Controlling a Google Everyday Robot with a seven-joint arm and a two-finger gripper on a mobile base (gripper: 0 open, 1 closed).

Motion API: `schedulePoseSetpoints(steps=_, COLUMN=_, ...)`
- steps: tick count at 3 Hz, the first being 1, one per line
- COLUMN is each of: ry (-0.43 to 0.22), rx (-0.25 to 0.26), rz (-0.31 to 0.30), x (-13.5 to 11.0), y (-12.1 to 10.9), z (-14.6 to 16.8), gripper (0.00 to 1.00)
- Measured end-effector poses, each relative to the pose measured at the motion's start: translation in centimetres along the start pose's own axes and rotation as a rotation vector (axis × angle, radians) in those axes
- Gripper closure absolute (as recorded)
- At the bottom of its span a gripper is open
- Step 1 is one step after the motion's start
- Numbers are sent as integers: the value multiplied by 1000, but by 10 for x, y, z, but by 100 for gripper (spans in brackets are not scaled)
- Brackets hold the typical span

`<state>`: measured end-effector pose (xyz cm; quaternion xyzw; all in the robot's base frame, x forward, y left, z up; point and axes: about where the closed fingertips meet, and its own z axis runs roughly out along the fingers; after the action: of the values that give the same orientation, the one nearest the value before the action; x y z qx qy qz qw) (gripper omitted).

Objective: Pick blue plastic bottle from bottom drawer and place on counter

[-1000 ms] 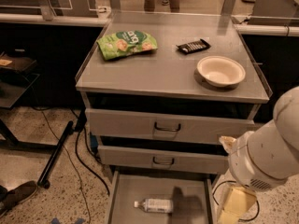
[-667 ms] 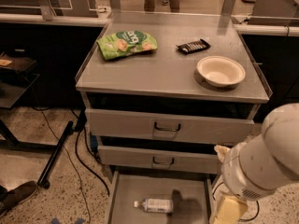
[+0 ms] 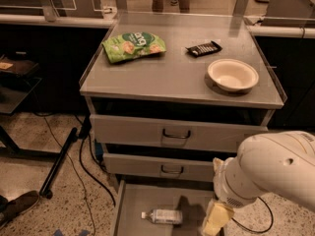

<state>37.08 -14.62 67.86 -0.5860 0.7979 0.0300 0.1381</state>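
The blue plastic bottle [image 3: 162, 216], clear with a white cap at its left end, lies on its side on the floor of the open bottom drawer [image 3: 133, 200]. The grey steel counter [image 3: 167, 77] tops the cabinet above it. My white arm [image 3: 270, 168] comes in from the lower right. Its yellowish gripper end [image 3: 215, 221] hangs over the drawer's right part, just right of the bottle and apart from it, and runs off the bottom edge of the camera view.
On the counter lie a green snack bag [image 3: 134, 45], a dark wrapped bar [image 3: 204, 48] and a white bowl [image 3: 233, 74]. Two shut drawers with loop handles [image 3: 176, 133] sit above the open one. Cables and a black stand leg [image 3: 59, 161] lie on the floor at left.
My arm has moved down and left over the open drawer, closer to the bottle. The bottle and the things on the counter have not moved.
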Motion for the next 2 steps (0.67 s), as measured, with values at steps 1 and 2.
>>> schedulePoseSetpoints(steps=1, ry=-37, rx=-11, rz=14, x=7, y=5, z=26, gripper=0)
schedulePoseSetpoints(steps=2, ry=-63, rx=-33, rz=49, x=18, y=3, z=74, gripper=0)
